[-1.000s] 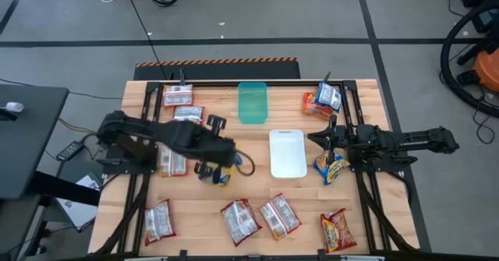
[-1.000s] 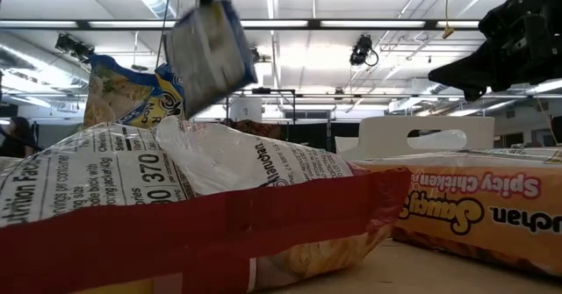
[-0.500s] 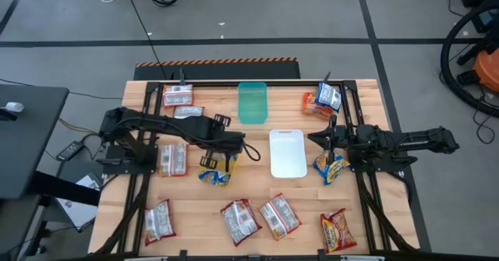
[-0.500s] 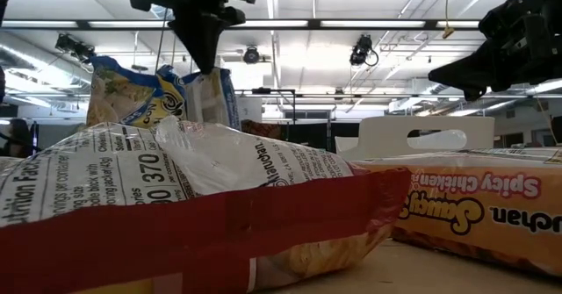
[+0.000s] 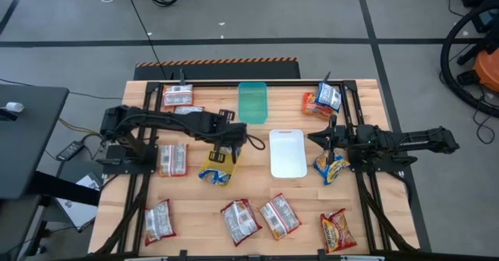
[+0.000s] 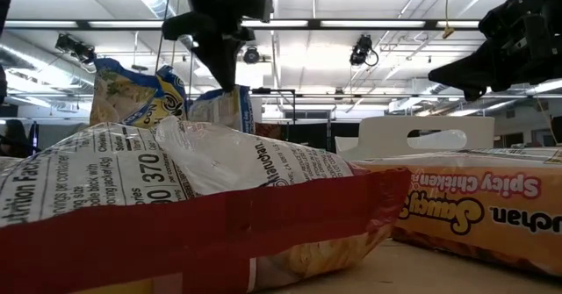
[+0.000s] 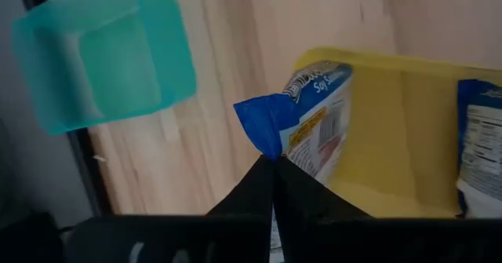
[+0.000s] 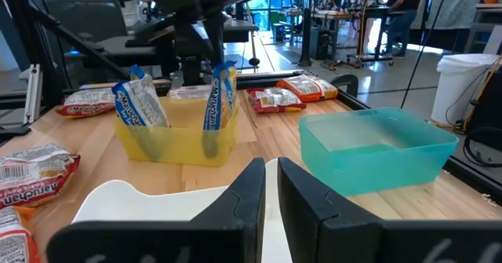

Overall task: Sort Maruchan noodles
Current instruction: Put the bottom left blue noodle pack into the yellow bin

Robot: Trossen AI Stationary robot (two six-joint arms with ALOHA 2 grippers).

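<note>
Bright, even light from overhead.
Ceiling strip lights (image 6: 290,22) glare in the low view; the nearest packet (image 6: 176,215) looms blurred.

Left gripper (image 5: 227,149) has come down over the yellow tray (image 5: 216,173); its blue packet (image 7: 310,122), earlier aloft, now lowered into that tray, fingers pinching the top edge.
</note>
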